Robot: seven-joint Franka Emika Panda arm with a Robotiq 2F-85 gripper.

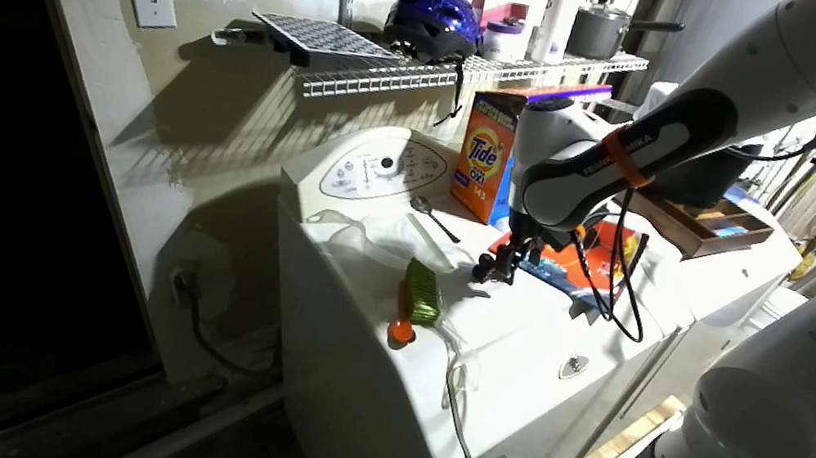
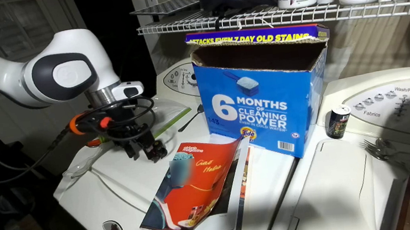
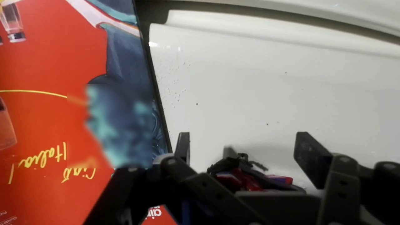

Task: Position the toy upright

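A small black and dark red toy (image 3: 242, 181) with a purple-and-red end shows low in the wrist view. It looks like a vehicle or figure lying low on the white washer lid (image 3: 265, 87); its lower part is hidden behind the gripper. My gripper (image 3: 242, 147) is open, with its fingers wide apart on either side of the toy. No contact with the toy can be seen. In both exterior views the gripper (image 1: 508, 266) (image 2: 145, 155) is low over the washer top, and the dark toy is hard to tell from the dark fingers.
A magazine (image 2: 201, 178) lies beside the gripper. The tall Tide box (image 1: 482, 154) stands behind it. A green ridged thing (image 1: 420, 293), an orange scoop (image 1: 401, 331), a clear bag (image 1: 390, 238) and a dark spoon (image 1: 436, 219) lie on the washer. A wire shelf (image 1: 400, 78) hangs above.
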